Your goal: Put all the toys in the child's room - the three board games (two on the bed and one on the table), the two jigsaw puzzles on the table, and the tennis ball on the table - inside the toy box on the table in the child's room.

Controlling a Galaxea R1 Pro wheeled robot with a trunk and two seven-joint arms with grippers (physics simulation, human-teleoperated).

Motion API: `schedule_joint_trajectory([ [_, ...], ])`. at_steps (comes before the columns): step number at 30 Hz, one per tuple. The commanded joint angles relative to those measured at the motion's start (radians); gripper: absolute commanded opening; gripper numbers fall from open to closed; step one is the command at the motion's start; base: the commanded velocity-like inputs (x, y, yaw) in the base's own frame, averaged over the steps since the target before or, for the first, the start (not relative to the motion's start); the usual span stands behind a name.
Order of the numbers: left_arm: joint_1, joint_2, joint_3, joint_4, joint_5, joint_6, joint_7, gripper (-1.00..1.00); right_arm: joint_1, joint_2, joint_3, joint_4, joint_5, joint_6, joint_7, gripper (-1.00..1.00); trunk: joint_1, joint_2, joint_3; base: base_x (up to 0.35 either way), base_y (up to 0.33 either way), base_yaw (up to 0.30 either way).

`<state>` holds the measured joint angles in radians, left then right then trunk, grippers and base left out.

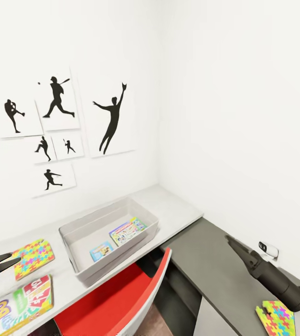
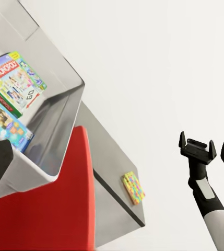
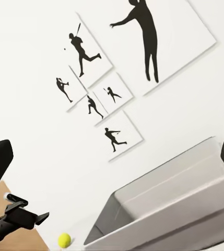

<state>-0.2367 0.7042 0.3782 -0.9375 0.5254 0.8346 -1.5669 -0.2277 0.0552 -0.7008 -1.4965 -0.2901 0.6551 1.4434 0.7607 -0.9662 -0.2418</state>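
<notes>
At the far left of the head view the left end effector (image 1: 5,261) hovers over the table (image 1: 177,205) with its two fingers apart and nothing between them, so it reads as released. Just beside it a jigsaw puzzle (image 1: 32,257) lies flat on the table, and nearer the camera the Skip-Bo board game (image 1: 17,305) also lies outside the bin, its near end cut off by the frame edge. Both are left to do. In the middle, the toy box (image 1: 77,226) sits on the table behind the red chair (image 1: 117,303); it already holds the Monopoly board game (image 1: 127,231) and the smaller blue board game (image 1: 101,251), so two of six toys look stowed. To the right, the second jigsaw puzzle (image 1: 275,318) rests on the side wing of the table, partly covered by the right arm. The right end effector (image 1: 233,243) points toward the corner; the left wrist view shows it (image 2: 197,142) with fingers spread and empty. The tennis ball (image 3: 64,240) appears in the right wrist view, apparently on the table well to the left of the toy box, beyond the jigsaw puzzle. Four toys therefore remain outside the toy box.
</notes>
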Motion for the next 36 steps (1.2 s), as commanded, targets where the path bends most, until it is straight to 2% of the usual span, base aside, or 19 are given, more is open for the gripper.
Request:
schedule_joint_trajectory([
  [1,-0.001,0.000,-0.001,0.000,0.000,0.011,-0.004,1.00,-0.001,0.001,-0.001,-0.001,0.000,0.010,0.003,1.00,0.000,-0.001,0.000,-0.127,0.000,0.210],
  [17,-0.001,0.001,-0.001,0.000,0.001,0.011,-0.004,1.00,-0.001,0.002,0.002,-0.002,0.000,0.009,0.002,1.00,0.000,-0.001,0.016,-0.041,0.000,0.204],
  [36,-0.001,0.000,-0.001,0.000,0.000,0.011,-0.004,1.00,-0.001,0.005,0.006,-0.002,0.000,0.007,-0.005,1.00,0.000,-0.001,0.016,-0.096,0.000,0.017],
])
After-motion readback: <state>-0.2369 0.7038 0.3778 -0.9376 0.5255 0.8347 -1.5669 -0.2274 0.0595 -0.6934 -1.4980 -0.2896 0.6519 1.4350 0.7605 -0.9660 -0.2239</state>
